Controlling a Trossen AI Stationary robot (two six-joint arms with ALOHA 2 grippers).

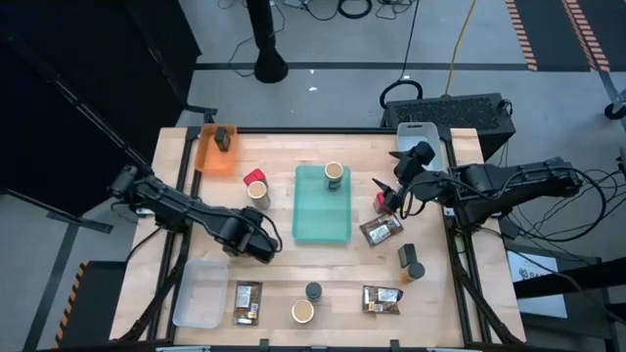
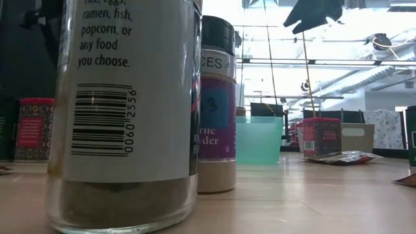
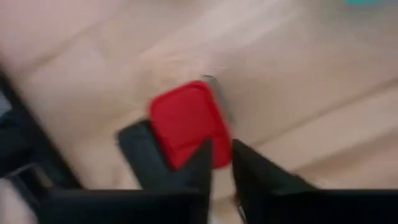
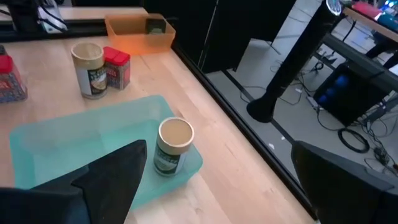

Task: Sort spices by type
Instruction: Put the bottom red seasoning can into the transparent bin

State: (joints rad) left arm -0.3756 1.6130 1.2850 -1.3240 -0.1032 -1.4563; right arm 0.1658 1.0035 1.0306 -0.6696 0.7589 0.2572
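Note:
My left gripper [image 1: 256,244] points down over the bare wood left of the teal tray [image 1: 311,230], its fingers drawn together to a narrow slit. Under it the left wrist view shows a red square box [image 3: 186,121] standing on the table; the gripper hides it in the high view. My right gripper [image 1: 391,191] hangs open and empty right of the tray, beside another red box [image 1: 381,202]. A tan jar [image 4: 173,146] stands in the tray. A third red box [image 1: 256,177] and a tan jar [image 1: 258,192] stand left of the tray. My left gripper's fingertips [image 3: 202,158] lie in front of the red box's nearer edge [image 3: 214,163] in the blurred wrist view. I cannot tell whether they touch it. Nothing sits in the slit between them.
An orange bin [image 1: 210,156] at the far left holds a dark jar [image 1: 224,138]. A clear bin [image 1: 201,291] sits near left, a pale bin [image 1: 419,132] far right. Brown packets [image 1: 380,230] [image 1: 247,301] [image 1: 381,299], black jars [image 1: 407,255] and other jars [image 1: 313,290] [image 1: 302,312] dot the near half.

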